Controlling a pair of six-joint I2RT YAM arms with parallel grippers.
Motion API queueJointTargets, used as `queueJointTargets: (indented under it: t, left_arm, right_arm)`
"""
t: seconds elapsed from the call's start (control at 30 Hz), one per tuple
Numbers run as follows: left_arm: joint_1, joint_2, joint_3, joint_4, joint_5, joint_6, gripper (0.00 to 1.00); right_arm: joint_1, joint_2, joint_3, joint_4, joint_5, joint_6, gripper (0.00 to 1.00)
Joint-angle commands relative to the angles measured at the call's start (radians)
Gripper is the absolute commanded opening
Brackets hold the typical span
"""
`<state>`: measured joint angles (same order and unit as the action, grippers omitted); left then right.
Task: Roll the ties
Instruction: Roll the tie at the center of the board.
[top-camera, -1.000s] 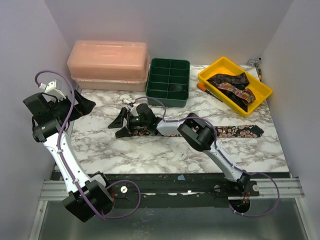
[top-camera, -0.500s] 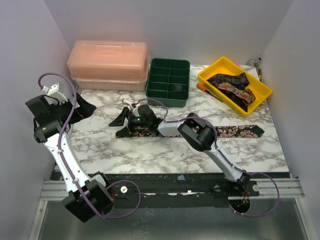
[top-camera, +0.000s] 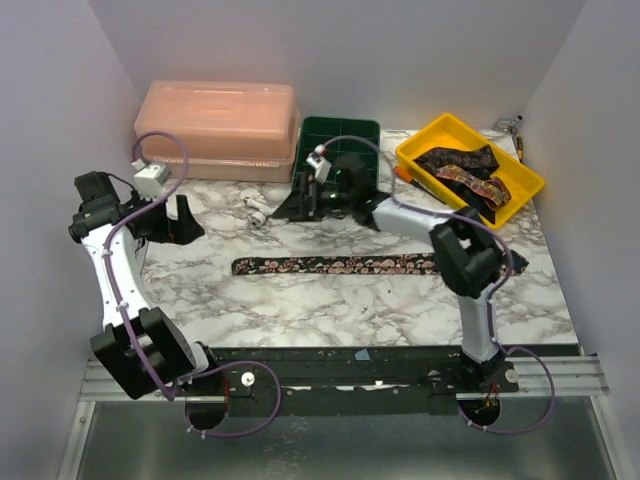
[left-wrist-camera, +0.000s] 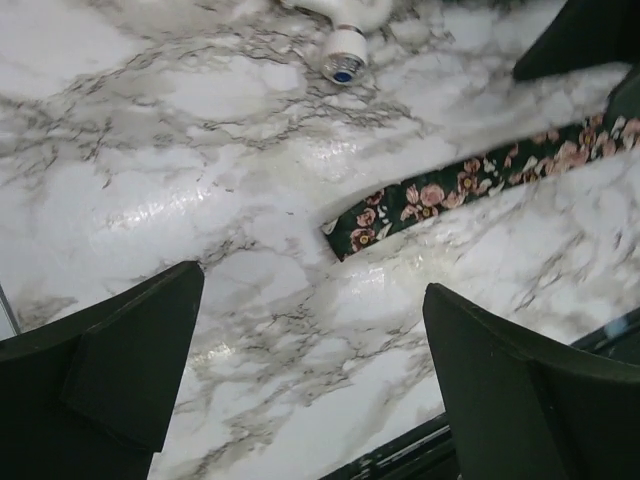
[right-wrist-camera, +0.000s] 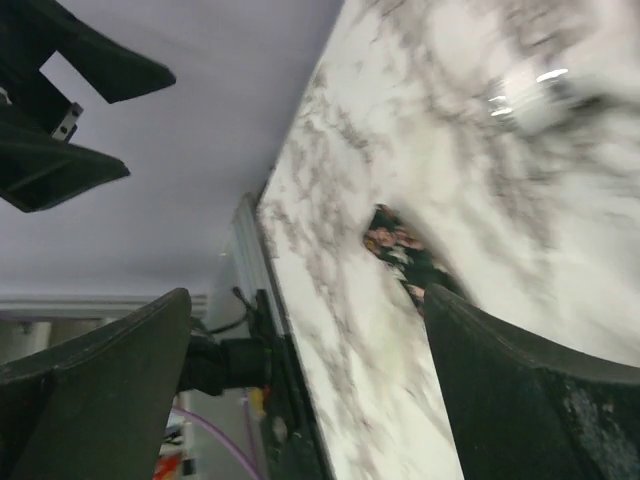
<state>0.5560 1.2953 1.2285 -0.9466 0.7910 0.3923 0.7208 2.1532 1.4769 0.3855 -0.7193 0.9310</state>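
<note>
Left fingers (left-wrist-camera: 120, 370) spread empty near the tie (top-camera: 340, 265), right fingers (right-wrist-camera: 100, 380) likewise (though well apart from it); it lies straight on the surface (top-camera: 300, 300), seemingly ready for rolling.

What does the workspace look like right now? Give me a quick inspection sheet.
Surface: white marble-pattern table; no damage seen.
Job's things: one floral tie lies flat and unrolled across the middle, its right end under the right arm; more ties are heaped in the yellow bin.
Clutter: small white plastic piece; green compartment tray; pink lidded box.
Grippers: left gripper open, empty, near the tie's left end; right gripper open, empty, in front of the green tray.
Cables: purple cables loop along both arms and at the bases.
Surroundings: plain walls on three sides; metal frame along the front; orange-handled tool by the yellow bin.
</note>
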Motion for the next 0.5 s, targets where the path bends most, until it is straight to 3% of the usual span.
queueJointTargets:
  t: [0.0,0.07,0.2,0.33,0.47]
  left_arm:
    - [-0.181,-0.044,-0.038,-0.072,-0.038,0.39,0.99]
    - [-0.285,-0.066,-0.101,-0.032,-0.054,0.475,0.98]
    - [-0.529,-0.092,-0.222,0.115,-0.112,0.567,0.95]
    - [-0.788,-0.031,-0.277,0.234,-0.161,0.622,0.92]
    - [-0.92,0.081,-0.265,0.279,-0.189,0.677,0.91]
  right_arm:
    - [-0.147,-0.204,-0.068,-0.517,-0.101,-0.585,0.99]
    - [-0.198,-0.291,-0.087,-0.752,-0.035,-0.888,0.97]
    - [-0.27,-0.441,-0.158,-1.064,0.203,-1.315,0.95]
    - [-0.384,-0.592,-0.322,-1.144,0.315,-1.574,0.91]
    - [-0.417,-0.709,-0.495,-1.087,0.382,-1.763,0.91]
